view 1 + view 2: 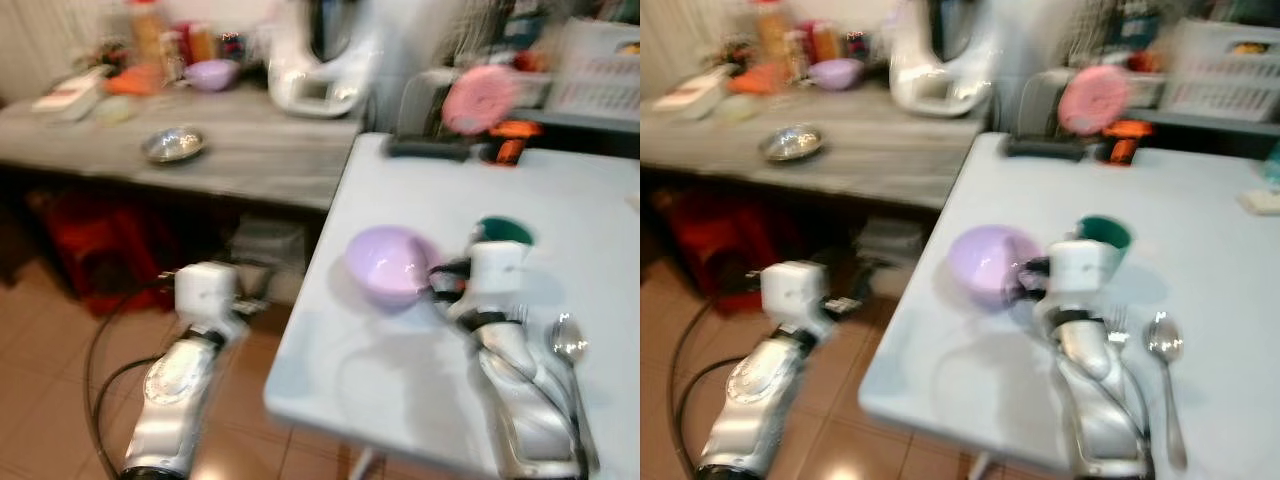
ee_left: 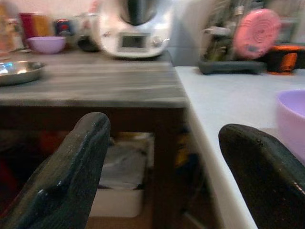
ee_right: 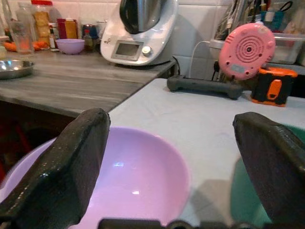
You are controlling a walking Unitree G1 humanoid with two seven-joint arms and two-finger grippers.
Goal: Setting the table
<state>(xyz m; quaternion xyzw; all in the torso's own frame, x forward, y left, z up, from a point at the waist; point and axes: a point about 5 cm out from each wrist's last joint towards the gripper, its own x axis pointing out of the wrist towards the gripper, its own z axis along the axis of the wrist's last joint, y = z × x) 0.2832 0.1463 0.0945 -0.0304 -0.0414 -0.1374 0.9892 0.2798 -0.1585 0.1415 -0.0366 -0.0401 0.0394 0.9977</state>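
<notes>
A lilac bowl (image 1: 388, 262) sits near the left edge of the white table (image 1: 400, 390), with a green cup (image 1: 505, 232) just to its right. The right gripper (image 3: 176, 157) hovers at the bowl, fingers (image 3: 66, 167) wide apart — nothing between them. A fork (image 1: 1117, 325) and spoon (image 1: 1164, 345) lie right of that arm. The left gripper (image 2: 162, 176) hangs open beside the table, over the tiled floor (image 1: 50, 400). Farther off stand a grey counter (image 1: 250, 150) with a steel dish (image 1: 173, 144), a white kitchen machine (image 3: 138, 33) and a pink disc (image 3: 246, 50) — no writing is legible.
</notes>
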